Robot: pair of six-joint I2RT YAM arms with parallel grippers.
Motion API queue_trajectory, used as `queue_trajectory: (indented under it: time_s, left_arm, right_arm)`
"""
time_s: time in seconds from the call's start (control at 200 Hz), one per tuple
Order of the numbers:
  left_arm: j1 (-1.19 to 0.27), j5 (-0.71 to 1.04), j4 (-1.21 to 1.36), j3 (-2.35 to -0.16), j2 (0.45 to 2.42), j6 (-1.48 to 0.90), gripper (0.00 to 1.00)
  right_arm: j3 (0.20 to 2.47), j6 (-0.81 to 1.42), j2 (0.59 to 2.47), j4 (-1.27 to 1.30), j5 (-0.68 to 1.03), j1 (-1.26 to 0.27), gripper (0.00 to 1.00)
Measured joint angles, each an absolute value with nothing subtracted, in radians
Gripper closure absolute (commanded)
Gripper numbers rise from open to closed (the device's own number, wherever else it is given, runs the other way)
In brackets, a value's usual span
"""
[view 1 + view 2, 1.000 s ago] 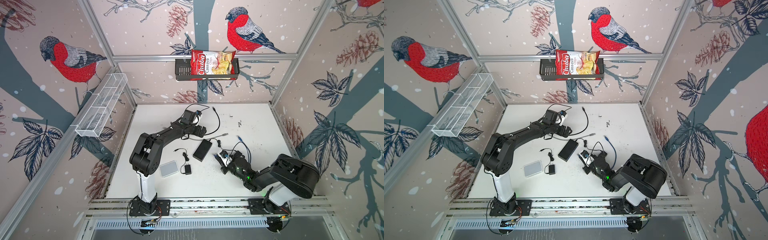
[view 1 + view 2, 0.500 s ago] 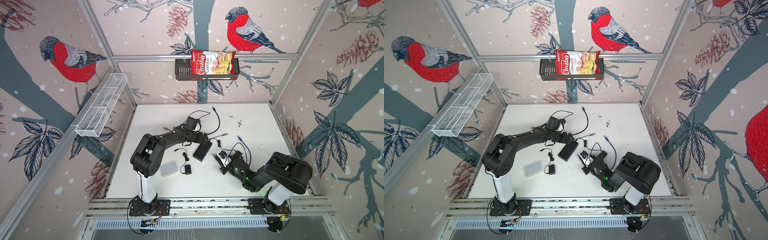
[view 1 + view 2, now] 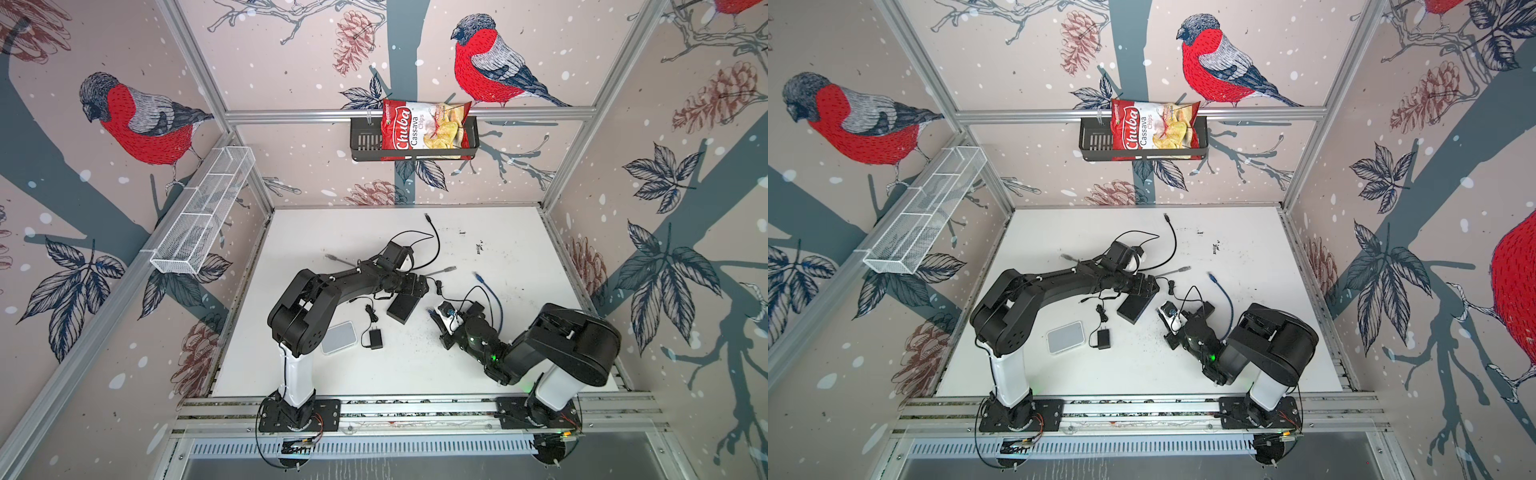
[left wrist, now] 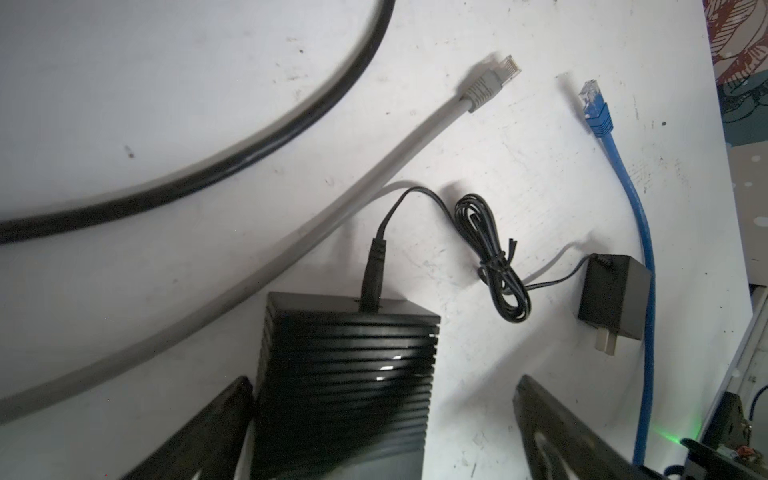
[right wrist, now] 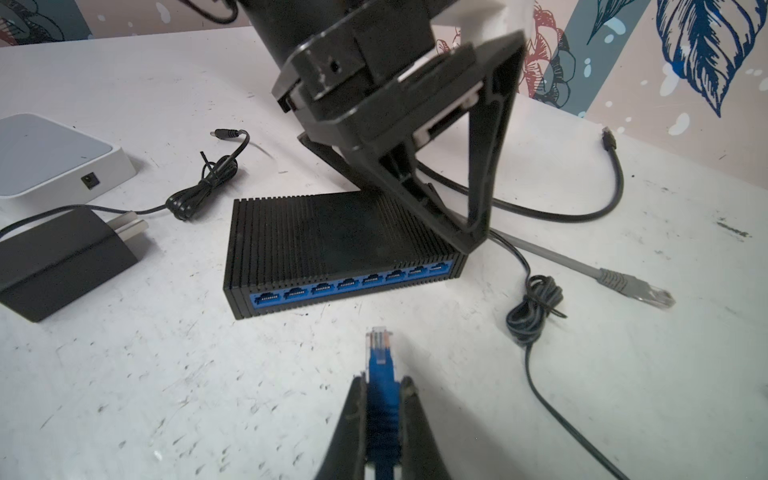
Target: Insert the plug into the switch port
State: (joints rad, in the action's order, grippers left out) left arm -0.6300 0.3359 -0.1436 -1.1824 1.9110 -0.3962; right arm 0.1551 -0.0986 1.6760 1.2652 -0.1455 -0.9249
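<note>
Right wrist view: plug (image 5: pixel 379 353) points lengthwise toward switch (image 5: pixel 324 232) ports.

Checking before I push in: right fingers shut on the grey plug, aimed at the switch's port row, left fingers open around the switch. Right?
Wrong plug: the right wrist view shows the right fingers shut on the blue plug; the grey plug lies loose on the table. The rest holds: aimed at the port row of the switch, left fingers open around the switch.
</note>
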Motion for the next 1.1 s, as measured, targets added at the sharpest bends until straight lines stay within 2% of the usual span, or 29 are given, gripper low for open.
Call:
queue_trajectory:
  time_s: [0.28,0.42,0.625,0.885,1.101]
  left_arm:
    - [-0.659,0.337,-0.088,-1.118,1.847,-0.444,0.03]
    - [-0.658,0.281,-0.077,-1.088,1.790,-0.469,0.03]
    - [-0.662,0.076,-0.191,-1.206,1.806,-0.476,0.03]
    - [-0.685,-0.217,-0.347,-1.230,1.818,-0.524,0.03]
    - [-0.686,-0.290,-0.401,-1.226,1.824,-0.545,0.04]
  right_arm:
    - [0.141,-0.080,1.691,1.297,-0.156,-0.928,0.97]
    - [0.134,-0.080,1.701,1.317,-0.161,-0.929,0.97]
    - [0.123,-0.080,1.706,1.344,-0.175,-0.931,0.97]
    - [0.114,-0.080,1.718,1.379,-0.179,-0.931,0.97]
    - [0.122,-0.080,1.730,1.381,-0.177,-0.934,0.97]
